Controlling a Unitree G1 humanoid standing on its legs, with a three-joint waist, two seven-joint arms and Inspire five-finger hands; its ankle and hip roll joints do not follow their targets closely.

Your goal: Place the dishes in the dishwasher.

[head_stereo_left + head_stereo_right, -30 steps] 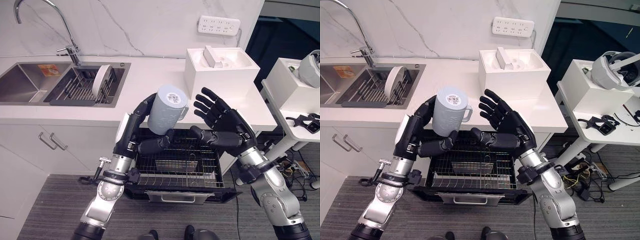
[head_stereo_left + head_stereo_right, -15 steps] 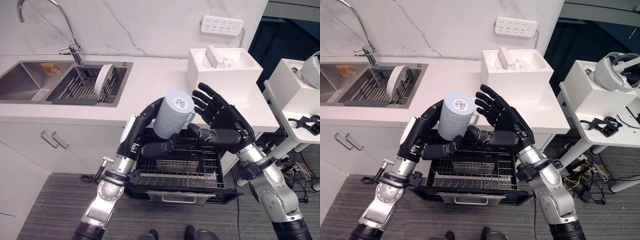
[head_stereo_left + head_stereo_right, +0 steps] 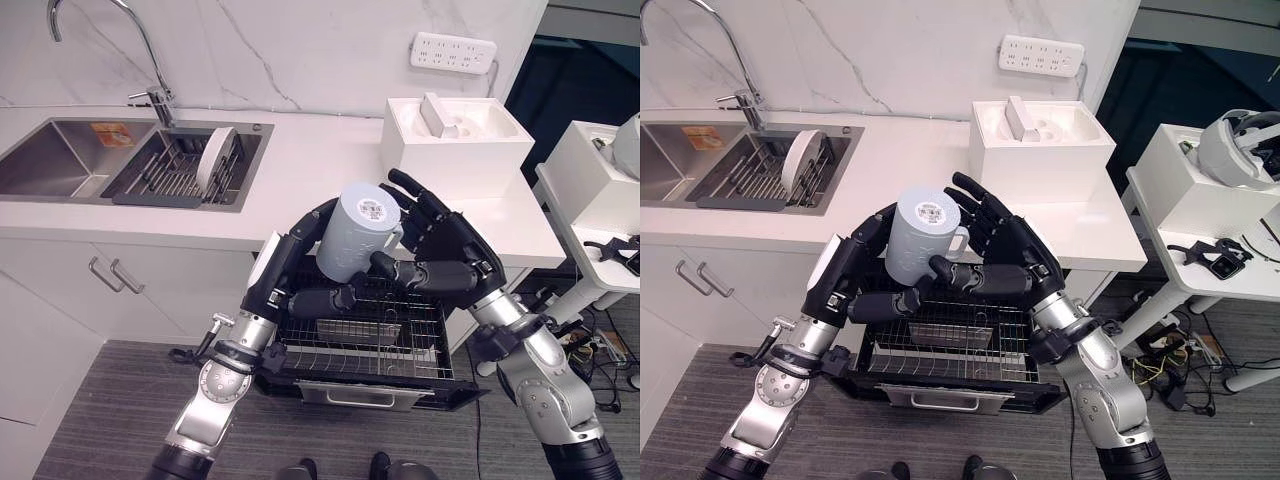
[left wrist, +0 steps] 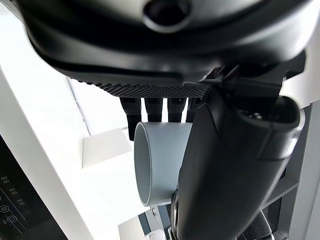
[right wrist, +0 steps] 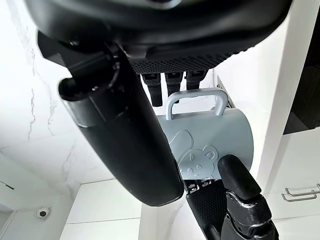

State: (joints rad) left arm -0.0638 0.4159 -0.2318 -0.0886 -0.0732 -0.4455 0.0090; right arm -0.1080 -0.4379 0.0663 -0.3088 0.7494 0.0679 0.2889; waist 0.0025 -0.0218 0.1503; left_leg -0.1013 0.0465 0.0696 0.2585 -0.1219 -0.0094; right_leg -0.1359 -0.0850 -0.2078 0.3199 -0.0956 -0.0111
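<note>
The left hand (image 4: pixel 165 60) grips a pale grey mug (image 4: pixel 162 160), seen from close up. Its fingers (image 4: pixel 152 107) reach behind the mug, and its thick dark thumb (image 4: pixel 230 170) crosses in front.

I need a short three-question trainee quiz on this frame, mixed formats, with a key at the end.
1. True or false: the grey mug is upside down, base up, above the pulled-out dishwasher rack.
2. Which hand has its fingers and thumb wrapped round the mug body?
A. left hand
B. right hand
C. neither
3. Fill in: the white plate stands on edge in the ____ set in the sink.

Key: 1 true. 2 A; the right hand is at the handle side, thumb against the mug. 3 dish rack.
</note>
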